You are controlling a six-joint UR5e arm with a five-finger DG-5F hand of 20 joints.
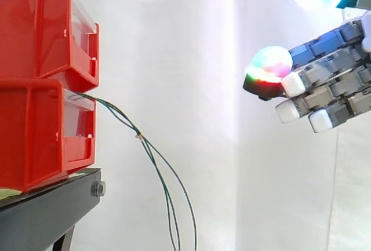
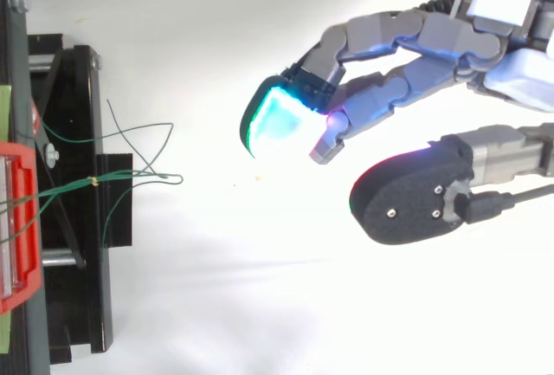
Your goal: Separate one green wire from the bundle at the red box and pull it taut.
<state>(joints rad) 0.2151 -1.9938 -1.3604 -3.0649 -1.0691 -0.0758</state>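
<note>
White curtain (image 1: 191,59), 2 stacked red bins (image 1: 40,83), green wires (image 1: 156,158) trailing out, fingers (image 2: 389,98) relaxed, empty

bins (image 1: 40,83): red, with clear fronts
wires (image 2: 138,177): dark green
tie (image 2: 93,182) on wires: yellowish
stand (image 1: 49,213): black
curtain (image 1: 191,59): white
hand (image 2: 407,33): grey links
fingertips (image 2: 277,119), hand's 9 o'clock, top view: cyan, green-edged
side view pad (image 1: 269,65): green, magenta, red
</note>
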